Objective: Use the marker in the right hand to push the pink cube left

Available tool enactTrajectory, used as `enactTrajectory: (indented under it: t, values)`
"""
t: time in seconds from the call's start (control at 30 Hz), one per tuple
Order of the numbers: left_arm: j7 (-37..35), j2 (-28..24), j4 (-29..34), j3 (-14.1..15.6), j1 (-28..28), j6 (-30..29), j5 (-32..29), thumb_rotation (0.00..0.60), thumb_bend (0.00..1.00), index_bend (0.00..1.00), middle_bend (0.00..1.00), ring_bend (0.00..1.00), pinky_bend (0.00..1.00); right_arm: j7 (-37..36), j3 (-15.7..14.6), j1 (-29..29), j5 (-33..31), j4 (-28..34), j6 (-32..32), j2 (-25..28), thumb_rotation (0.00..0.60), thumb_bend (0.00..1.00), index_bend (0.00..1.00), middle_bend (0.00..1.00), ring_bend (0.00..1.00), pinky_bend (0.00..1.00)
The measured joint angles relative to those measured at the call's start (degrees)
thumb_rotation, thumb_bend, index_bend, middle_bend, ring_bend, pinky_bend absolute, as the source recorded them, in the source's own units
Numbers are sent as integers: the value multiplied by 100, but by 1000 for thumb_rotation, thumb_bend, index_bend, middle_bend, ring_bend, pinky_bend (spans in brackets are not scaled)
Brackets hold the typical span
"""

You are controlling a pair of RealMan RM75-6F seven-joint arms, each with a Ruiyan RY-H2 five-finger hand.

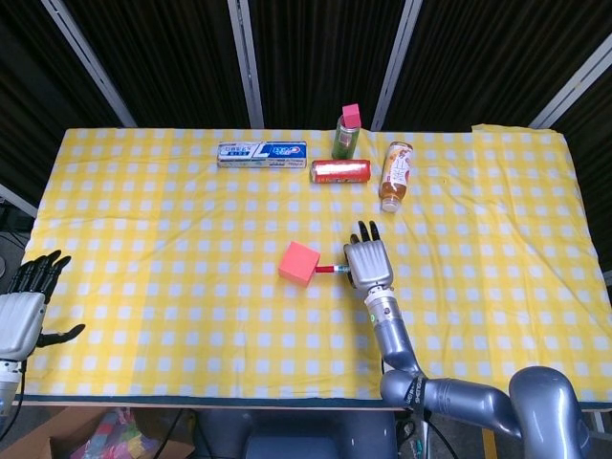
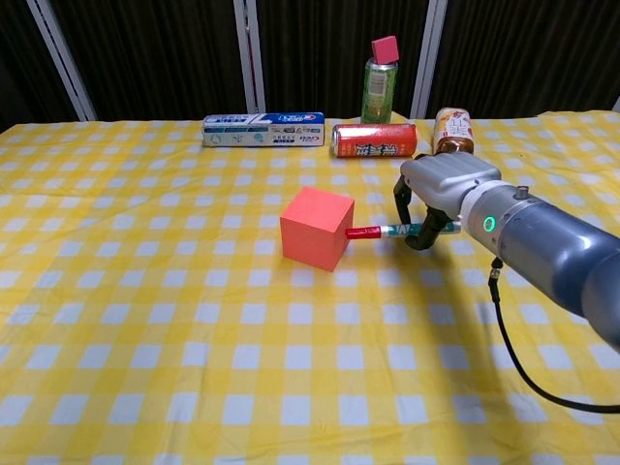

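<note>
1. Head view: right hand (image 1: pixel 368 263) fingers clamped on marker (image 1: pixel 331 270), red tip touching pink cube (image 1: pixel 299 262) mid-table. Left hand (image 1: pixel 21 308) idle, fingers apart, far left.
2. Chest view: tip on the cube's right face; push looks underway, more leftward travel possible.

The table (image 2: pixel 145 320) wears a yellow-and-white check cloth; the cube (image 2: pixel 316 228) is salmon pink; the marker (image 2: pixel 387 232) has a red cap; the can (image 2: pixel 374 140) is red; the bottle (image 2: pixel 379 82) is green, capped pink; the right hand (image 2: pixel 441 189) is grey.
</note>
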State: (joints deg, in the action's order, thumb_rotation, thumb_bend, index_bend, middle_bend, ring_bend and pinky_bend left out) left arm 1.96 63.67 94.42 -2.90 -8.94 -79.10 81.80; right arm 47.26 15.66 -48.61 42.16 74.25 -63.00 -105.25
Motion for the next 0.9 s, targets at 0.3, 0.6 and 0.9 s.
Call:
enactTrajectory:
  t: [0.3, 0.6, 0.9]
  values:
    - [-58, -16, 26, -7, -1, -8, 9, 600, 0, 62, 0, 0, 27, 41, 96, -195, -32, -283, 77, -278, 600, 452, 743, 307, 14, 61]
    - [-83, -30, 28, -9, -7, 22, -19, 600, 0, 62, 0, 0, 27, 90, 103, -262, 23, -339, 53, -337, 600, 453, 743, 307, 17, 60]
    - [-76, -29, 46, -10, -2, 14, -26, 600, 0, 62, 0, 0, 27, 161, 60, -102, -73, -206, -105, -158, 600, 453, 743, 307, 16, 61]
